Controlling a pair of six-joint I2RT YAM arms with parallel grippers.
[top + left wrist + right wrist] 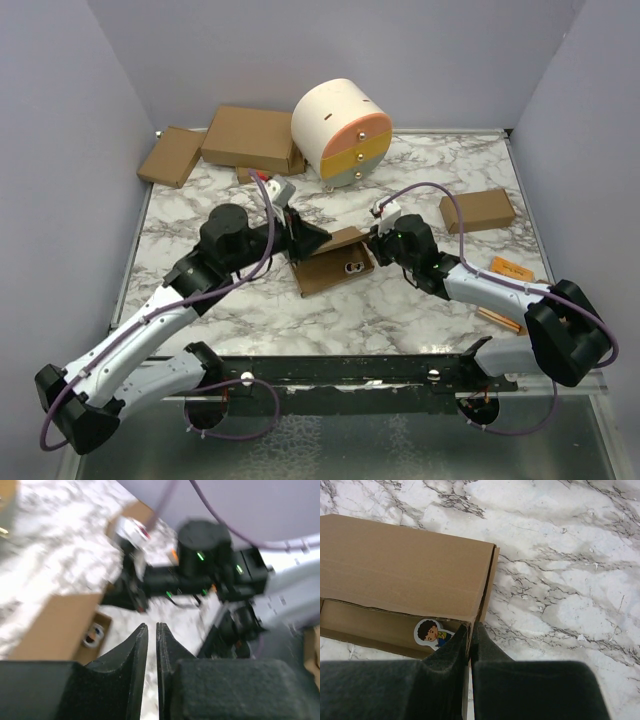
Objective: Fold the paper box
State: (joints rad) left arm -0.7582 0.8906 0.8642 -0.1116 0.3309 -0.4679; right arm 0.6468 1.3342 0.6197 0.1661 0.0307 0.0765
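The paper box (335,265) lies mid-table, a thin brown cardboard tray with its lid panel half raised and a cartoon-boy sticker (431,632) inside. My right gripper (372,243) is at the box's right end. In the right wrist view it (471,627) is shut on the lid's right front corner. My left gripper (318,240) hovers at the lid's left part. In the blurred left wrist view it (152,627) is shut with only a thin slit, holding nothing, and the box (55,625) lies to its left.
A cream round drum with coloured drawers (342,120) stands at the back. Two brown cartons (250,138) (172,155) lie at the back left. A small brown carton (477,210) lies at the right, and an orange tag (510,268) lies near the right edge.
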